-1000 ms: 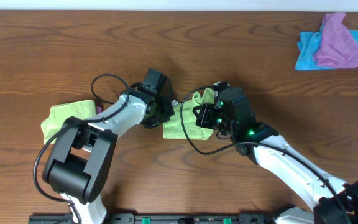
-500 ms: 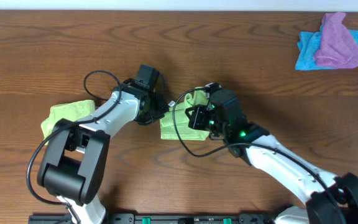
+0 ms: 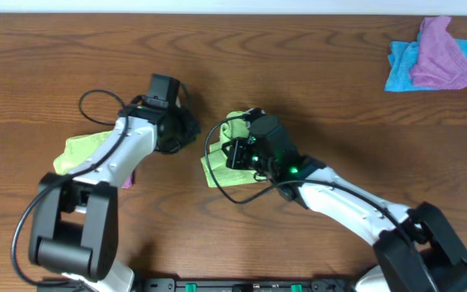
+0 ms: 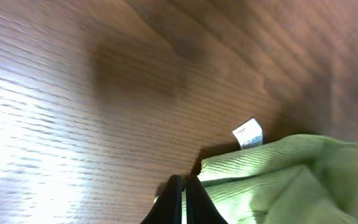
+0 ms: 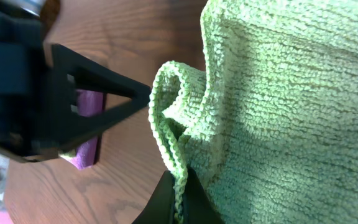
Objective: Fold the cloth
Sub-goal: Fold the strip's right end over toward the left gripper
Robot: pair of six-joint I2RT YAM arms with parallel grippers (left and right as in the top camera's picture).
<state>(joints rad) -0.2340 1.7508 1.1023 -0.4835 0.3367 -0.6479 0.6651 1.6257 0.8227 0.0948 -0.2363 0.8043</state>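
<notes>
The cloth [image 3: 214,170] is lime-green and lies bunched at the table's middle, partly under my right arm. Its white tag [image 4: 248,134] shows in the left wrist view at the edge of the cloth [image 4: 291,174]. My right gripper [image 3: 232,154] is shut on a folded edge of the cloth [image 5: 278,93]; its fingertips [image 5: 179,190] pinch the doubled hem. My left gripper [image 3: 186,134] is a little left of the cloth, apart from it. Its fingers [image 4: 184,190] are shut with nothing between them, just beside the cloth's corner.
A second lime-green cloth [image 3: 79,150] lies at the left under the left arm, with a purple item [image 3: 128,174] beside it, which also shows in the right wrist view [image 5: 86,152]. Blue and purple cloths [image 3: 432,58] lie at the far right.
The left gripper has drawn back to the left, away from the cloth's edge. The right gripper has moved left, dragging the pinched cloth with it.
</notes>
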